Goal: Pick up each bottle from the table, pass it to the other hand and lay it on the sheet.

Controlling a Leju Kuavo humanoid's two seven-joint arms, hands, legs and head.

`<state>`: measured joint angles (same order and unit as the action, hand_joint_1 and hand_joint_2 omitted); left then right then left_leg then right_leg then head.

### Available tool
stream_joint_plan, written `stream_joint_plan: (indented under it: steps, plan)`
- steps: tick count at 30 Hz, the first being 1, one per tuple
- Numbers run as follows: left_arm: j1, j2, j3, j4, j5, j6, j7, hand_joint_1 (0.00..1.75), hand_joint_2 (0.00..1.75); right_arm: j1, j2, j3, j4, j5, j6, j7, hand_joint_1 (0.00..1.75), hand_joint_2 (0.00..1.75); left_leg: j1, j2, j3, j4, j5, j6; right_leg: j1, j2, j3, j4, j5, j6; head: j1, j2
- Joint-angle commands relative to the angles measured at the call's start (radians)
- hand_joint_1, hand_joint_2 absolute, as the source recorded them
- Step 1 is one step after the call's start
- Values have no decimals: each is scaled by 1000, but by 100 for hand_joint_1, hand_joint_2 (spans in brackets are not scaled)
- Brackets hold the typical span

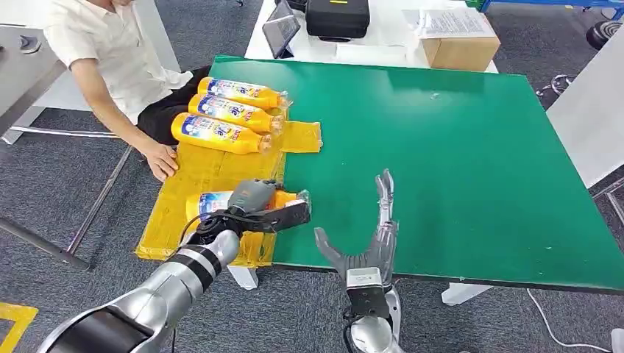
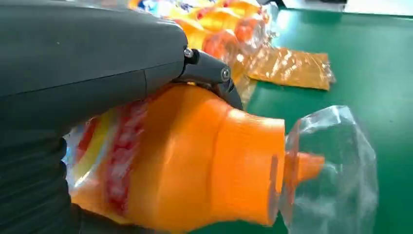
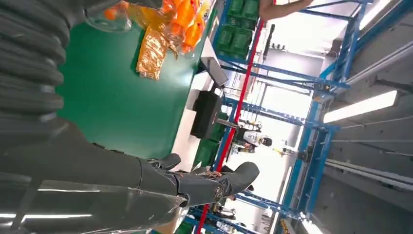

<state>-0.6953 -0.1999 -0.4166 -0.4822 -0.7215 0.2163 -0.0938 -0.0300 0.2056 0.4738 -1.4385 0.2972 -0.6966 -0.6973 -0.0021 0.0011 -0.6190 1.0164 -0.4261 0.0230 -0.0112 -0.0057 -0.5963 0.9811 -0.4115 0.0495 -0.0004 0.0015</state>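
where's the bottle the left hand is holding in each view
Head view: the held bottle lies on its side in the left hand, over the yellow sheet, lower left of centre.
Left wrist view: it is close up, centre, cap toward the picture's right.
Right wrist view: I cannot pick it out with certainty.
Shared landmark: the green table.

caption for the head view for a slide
Left hand holds an orange bottle over the yellow sheet; right hand open above the green table.
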Motion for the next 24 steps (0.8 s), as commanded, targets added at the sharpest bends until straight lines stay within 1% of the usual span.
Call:
stream_joint_plan:
  steps: [1,3,6,8,12,14,15,16,17,19,20,21,22,23,24]
  plan:
    - [-32,-24,51,67,100,-101,-57,0,175,-32,-39,22,84,-11,-2,-1,0,175,1,0,3,-1,-1,-1,1,1,3,-1,-1,-1,0,0]
    - [-28,-26,56,63,118,-127,-66,0,175,-34,-41,24,92,-13,-2,-1,0,175,1,1,6,-1,-2,-2,1,1,6,-1,-2,-2,0,0]
    - [-24,-26,49,59,120,-132,-66,0,175,-37,-40,24,96,-19,-2,-1,0,175,0,1,4,-1,-1,-1,0,1,3,-1,-1,-1,0,0]
    - [-24,-26,49,59,120,-132,-66,0,175,-37,-40,24,96,-19,-2,-1,0,175,1,1,7,-1,-2,-2,1,2,6,-1,-2,-2,0,0]
    - [-22,-31,51,56,142,-130,-62,0,175,-45,-36,21,107,-12,-2,-1,0,175,0,1,3,-1,-1,-1,1,1,3,-1,0,-1,0,0]
    - [-17,-33,64,48,173,-151,-81,0,175,-44,-34,17,113,-11,-2,-1,0,175,1,1,6,-1,-2,-2,1,2,5,-1,-1,-2,0,0]
    - [-11,-34,71,34,193,-163,-104,0,175,-42,-35,17,116,-12,-2,-1,0,175,1,1,4,-1,-1,-1,1,1,3,-1,-1,-1,0,0]
    - [-11,-34,71,34,193,-163,-104,0,175,-42,-35,17,116,-12,-2,-1,0,175,1,1,5,-1,-2,-2,1,2,5,-1,-1,-2,0,0]
    - [3,-37,79,5,230,-196,-146,0,175,-37,-37,18,114,-12,-2,-1,0,175,1,1,4,-1,-1,-1,0,1,3,-1,-1,-1,0,0]
    - [23,-40,75,-41,260,-216,-185,0,175,-33,-37,14,111,-7,-2,-1,0,175,0,1,2,-1,-1,-1,0,1,2,-1,0,-1,0,0]
    - [40,-46,64,-77,268,-215,-193,0,175,-28,-39,13,106,-7,-2,-1,0,175,1,0,4,-1,-1,-1,1,1,4,-1,-1,-1,0,0]
    - [73,-40,46,-151,303,-216,-203,0,175,-23,-38,7,100,-2,-2,-1,0,175,1,0,6,-1,-2,-2,1,1,6,-1,-2,-2,0,0]
    - [97,-39,33,-203,327,-207,-210,0,175,-17,-38,3,94,2,-2,-1,0,175,0,0,4,-1,-1,-1,0,1,4,-1,-1,-1,0,0]
    - [134,-44,33,-276,374,-187,-235,0,175,-8,-39,-2,80,7,-2,-1,0,175,0,0,6,-1,-2,-1,0,1,6,-1,-2,-2,0,0]
    - [159,-48,40,-322,409,-182,-252,0,175,-3,-40,-2,70,4,-2,-1,0,175,0,0,4,-1,-2,-1,0,1,4,-1,-1,-1,0,0]
